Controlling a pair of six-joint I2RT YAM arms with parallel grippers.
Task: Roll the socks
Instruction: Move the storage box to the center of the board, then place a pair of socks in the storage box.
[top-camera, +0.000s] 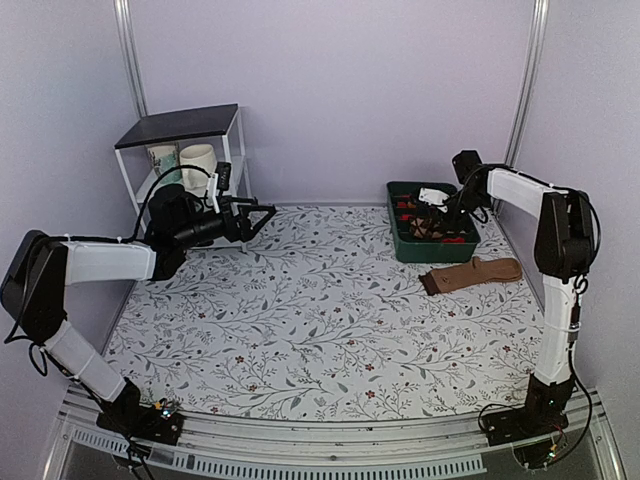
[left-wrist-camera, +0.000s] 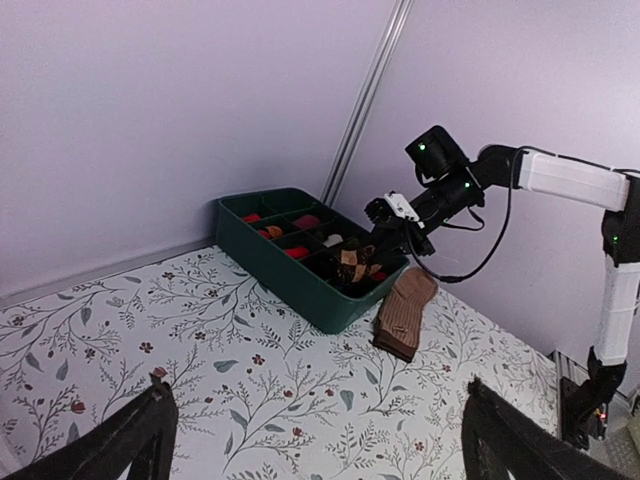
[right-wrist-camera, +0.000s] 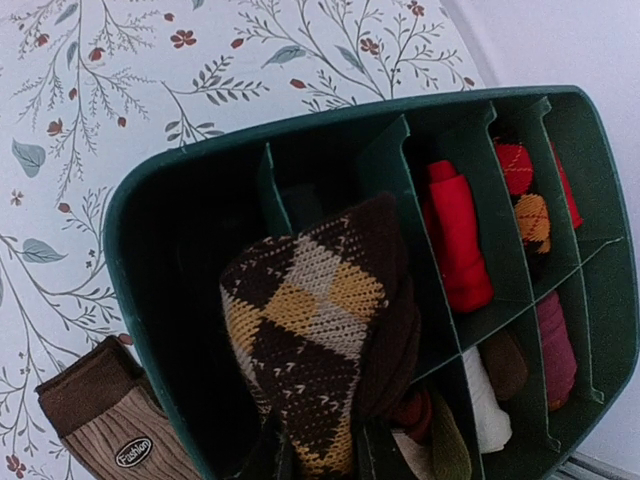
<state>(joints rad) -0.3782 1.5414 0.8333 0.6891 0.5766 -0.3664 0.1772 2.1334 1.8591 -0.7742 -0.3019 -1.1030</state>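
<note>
The socks (right-wrist-camera: 310, 320) are a dark brown bundle with tan-orange argyle diamonds. My right gripper (right-wrist-camera: 320, 458) is shut on its lower end, and only dark finger edges show beside the fabric. The bundle hangs in the near left compartment of a green divided bin (right-wrist-camera: 150, 190). From above, the right gripper (top-camera: 437, 215) reaches down into the bin (top-camera: 435, 256) with the socks (top-camera: 426, 230) under it. My left gripper (top-camera: 262, 212) hovers open at the far left of the table, far from the bin. Its view shows the socks (left-wrist-camera: 352, 262) in the bin (left-wrist-camera: 290, 285), with its own gripper (left-wrist-camera: 320, 450) holding nothing.
A plain tan sock with a dark cuff (top-camera: 472, 274) lies flat on the table just in front of the bin. Red bundles (right-wrist-camera: 455, 235) and other rolled socks fill the bin's remaining compartments. A small shelf (top-camera: 185, 128) holding cups (top-camera: 198, 158) stands at the back left, close to my left arm.
</note>
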